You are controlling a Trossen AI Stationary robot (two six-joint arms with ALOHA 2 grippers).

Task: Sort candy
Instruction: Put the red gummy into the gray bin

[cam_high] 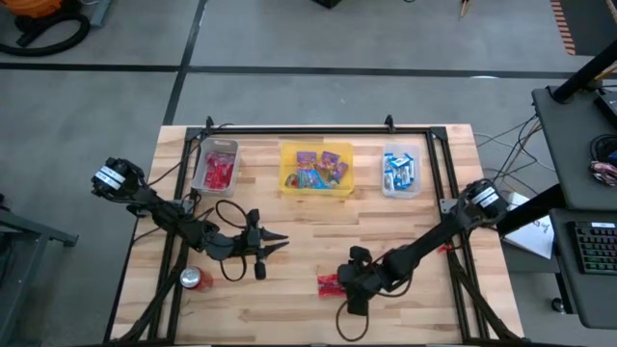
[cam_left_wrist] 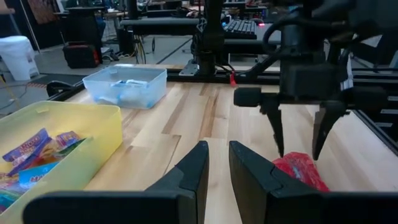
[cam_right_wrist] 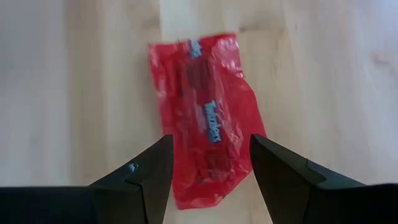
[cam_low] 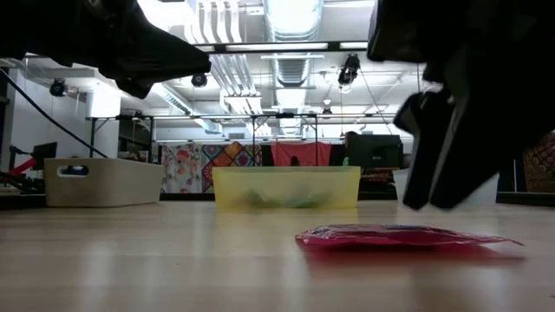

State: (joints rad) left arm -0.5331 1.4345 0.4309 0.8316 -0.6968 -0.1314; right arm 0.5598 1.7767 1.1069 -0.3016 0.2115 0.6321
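Pale wooden boards form the worktop [cam_high: 318, 241], framed by a black rail and standing on a grey floor. Nearest the front edge, a flat red candy packet [cam_right_wrist: 205, 118] lies on the bare wood, and the right hand [cam_high: 353, 286] hangs just above it with its two fingers spread open, one on each side of the packet and not gripping it. To the left along the front, a red soda can [cam_high: 196, 280] lies near the left arm's base. A little farther in, the left hand [cam_high: 275, 241] hovers over the middle of the worktop, pointing toward the right arm, its fingers drawn close with only a narrow gap and nothing between them. At the far edge three bins sit in a row, well apart from both hands: a grey bin [cam_high: 217, 166] holding red packets on the left, a yellow bin [cam_high: 316, 170] with purple multicolour packets in the middle, and a clear bin [cam_high: 401, 172] with blue-and-white bars on the right.
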